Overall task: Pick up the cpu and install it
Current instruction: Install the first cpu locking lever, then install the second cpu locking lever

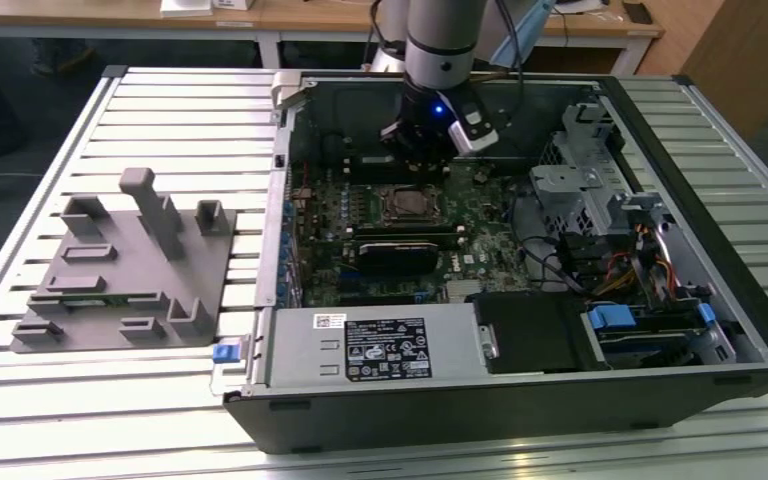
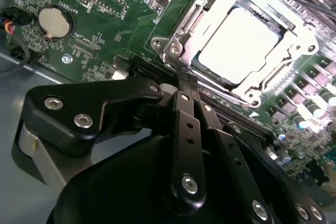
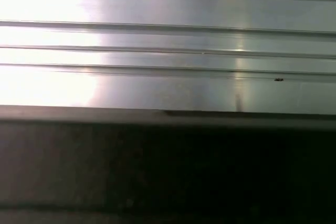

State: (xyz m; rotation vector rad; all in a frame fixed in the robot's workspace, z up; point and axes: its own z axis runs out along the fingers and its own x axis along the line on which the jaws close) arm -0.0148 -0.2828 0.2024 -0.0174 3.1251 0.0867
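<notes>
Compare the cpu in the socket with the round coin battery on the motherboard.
The cpu is square with a pale, glaring top; the coin battery is round and duller silver. The cpu is plainly larger. A metal socket frame surrounds the cpu, while the battery sits in a small black holder. Both lie flat on the green motherboard.

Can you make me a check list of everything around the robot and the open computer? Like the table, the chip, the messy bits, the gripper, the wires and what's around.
Surface: ribbed silver metal table, holding the open black computer case.
Job's things: small square silvery-white cpu lying in the metal-framed socket on the green motherboard.
Clutter: grey plastic fixture with upright blocks, beside the case on the exterior view's left.
Gripper: black gripper above the board beside the socket, holding nothing seen.
Cables: coloured wire bundle inside the case.
Surroundings: wooden desks behind the table.
</notes>
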